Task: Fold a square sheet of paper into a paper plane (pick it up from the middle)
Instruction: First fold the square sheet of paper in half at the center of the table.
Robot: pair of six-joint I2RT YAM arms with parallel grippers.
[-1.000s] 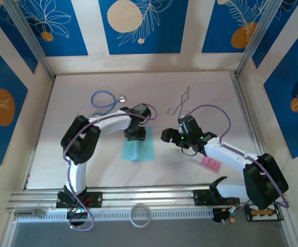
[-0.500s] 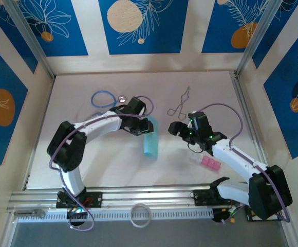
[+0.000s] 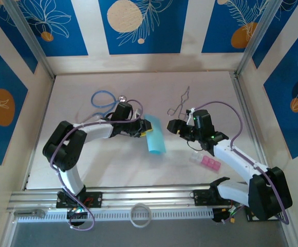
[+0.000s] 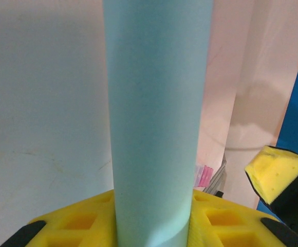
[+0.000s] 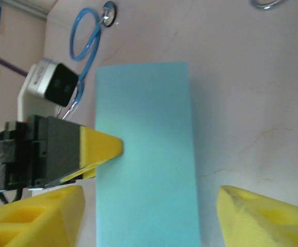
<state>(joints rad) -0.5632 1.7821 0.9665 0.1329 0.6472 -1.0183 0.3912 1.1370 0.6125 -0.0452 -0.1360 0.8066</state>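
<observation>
My left gripper (image 3: 143,130) pinches the paper (image 3: 155,138) mid-sheet, held up over the table (image 3: 87,92) centre so it bows into a fold; right gripper (image 3: 173,127) stands wide, empty, just beside, probably to crease it.

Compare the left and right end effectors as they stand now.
The left end effector is shut on the light turquoise square sheet of paper, curling it; the right end effector is open and holds nothing. The left points rightward, the right leftward toward the sheet. Both have yellow finger pads.
</observation>
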